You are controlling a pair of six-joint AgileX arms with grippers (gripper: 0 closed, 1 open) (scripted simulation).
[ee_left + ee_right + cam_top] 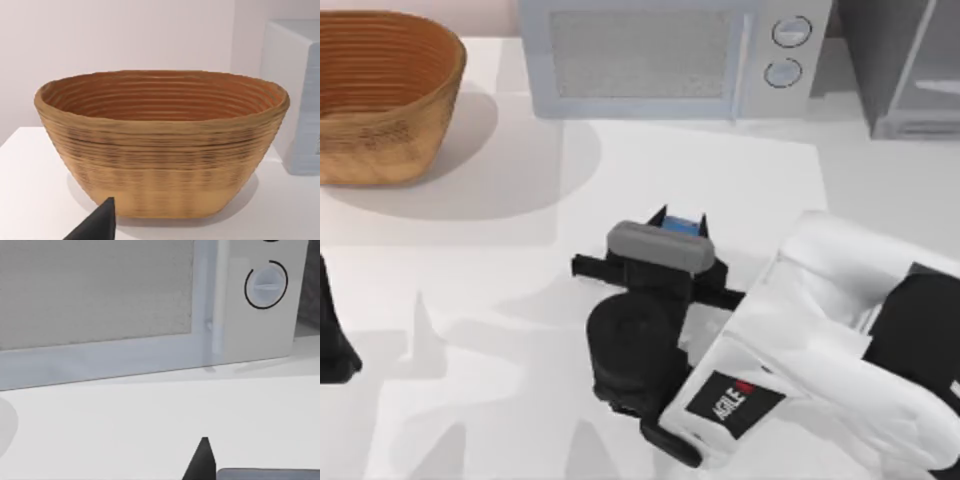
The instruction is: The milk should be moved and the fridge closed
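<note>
While the right hand sits mid-worktop, over the milk, its grip cannot be told. Left hand parks at the left edge, grip unclear.

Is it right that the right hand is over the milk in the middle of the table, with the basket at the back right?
Not quite. The top view shows the basket at the back left. The right hand is over the milk mid-table.

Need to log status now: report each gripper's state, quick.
Left gripper: parked at the table's left edge, cannot be told.
Right gripper: over the milk, grip cannot be told.
</note>
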